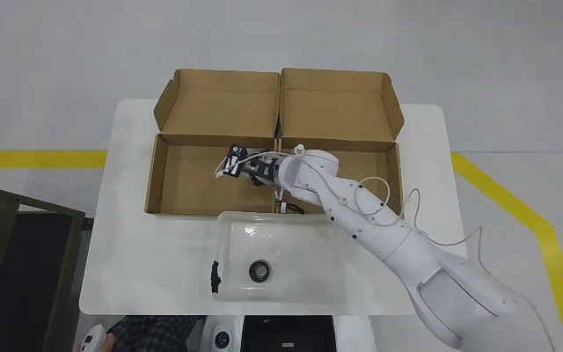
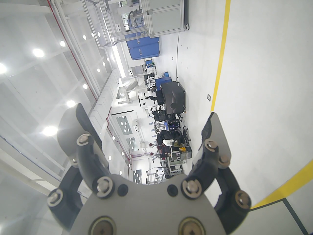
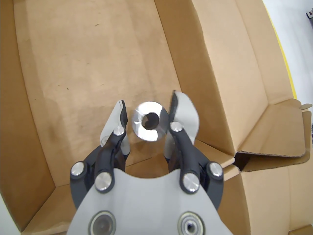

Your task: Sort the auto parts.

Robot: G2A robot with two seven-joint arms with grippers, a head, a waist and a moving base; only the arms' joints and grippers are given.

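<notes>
- Two open cardboard boxes sit side by side toward the far edge of the worktop (image 1: pixel 141 255), their lids folded back toward that edge; the left box (image 1: pixel 189 180) and the right box (image 1: pixel 352 167) touch along one shared wall
- The right gripper (image 1: pixel 230 165) hangs over the left box, at the end nearest that shared wall; its arm crosses in from the worktop's near right corner
- In the right wrist view the right gripper (image 3: pixel 148 99) has its jaws narrowly apart with a silver metal ring (image 3: pixel 144 135) between them; one finger touches or nearly touches the ring's edge, while a small gap shows at the other finger; the jaws are not clamped on it
- The silver metal ring faces the camera with its round hole; below it is the left box's bare floor (image 3: pixel 85 50); whether it rests on that floor or is above it, I cannot tell
- A clear bin (image 1: pixel 273 214) stands at the middle of the near edge, just in front of the boxes; a black ring (image 1: pixel 259 271) lies on its floor and a small black piece (image 1: pixel 213 277) sits at its left rim
- The left gripper (image 2: pixel 146 110) points out at the room; its jaws are spread wide and hold nothing
</notes>
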